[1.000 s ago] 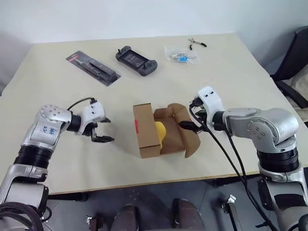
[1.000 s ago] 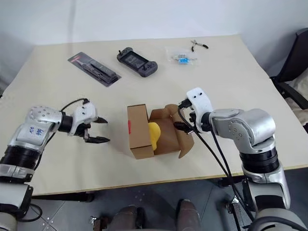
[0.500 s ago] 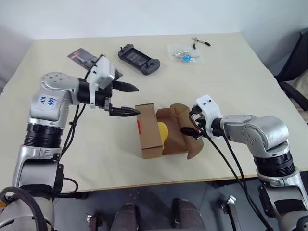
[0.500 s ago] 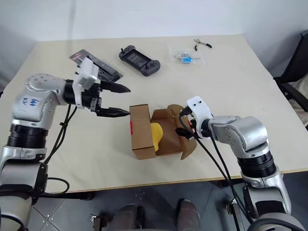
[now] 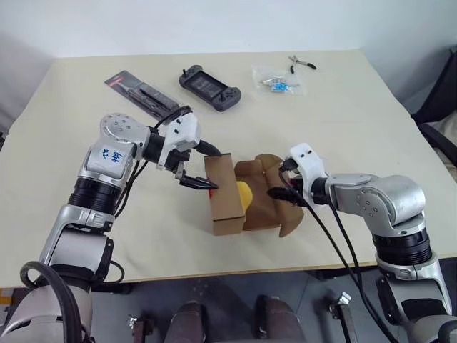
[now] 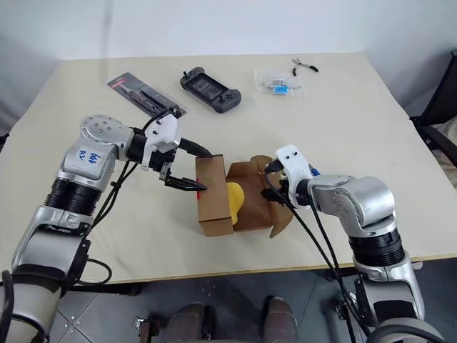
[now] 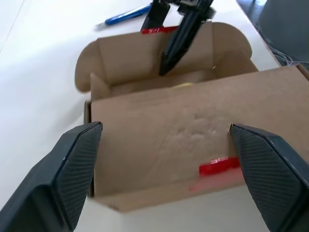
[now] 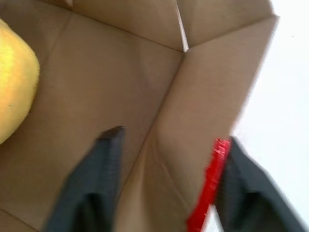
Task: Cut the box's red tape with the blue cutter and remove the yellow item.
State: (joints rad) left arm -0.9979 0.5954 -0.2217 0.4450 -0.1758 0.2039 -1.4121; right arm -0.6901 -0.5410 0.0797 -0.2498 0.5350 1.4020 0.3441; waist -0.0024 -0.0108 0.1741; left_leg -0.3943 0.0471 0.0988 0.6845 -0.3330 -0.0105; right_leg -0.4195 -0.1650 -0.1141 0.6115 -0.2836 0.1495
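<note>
The brown box (image 5: 227,204) lies on the table with its flaps thrown open to the right. Inside it rests the yellow item (image 5: 244,193), which also shows in the right wrist view (image 8: 14,82). My left gripper (image 5: 216,170) is open, its fingers spread across the box's left wall, the lower one beside the red tape (image 7: 219,166). My right gripper (image 5: 275,193) is open, one finger on each side of a flap (image 8: 193,101) that carries a red tape strip (image 8: 210,193). The blue cutter (image 7: 128,14) lies on the table to the right of the box.
At the table's far side lie a black tool in a blister pack (image 5: 139,91), a dark game controller (image 5: 209,83), a clear bag with blue bits (image 5: 277,82) and small pliers (image 5: 301,63). A dark chair (image 5: 439,107) stands at the right edge.
My left arm has swung up from the left of the table and across to the box's left wall. My right hand has stayed at the open flaps, a little lower.
</note>
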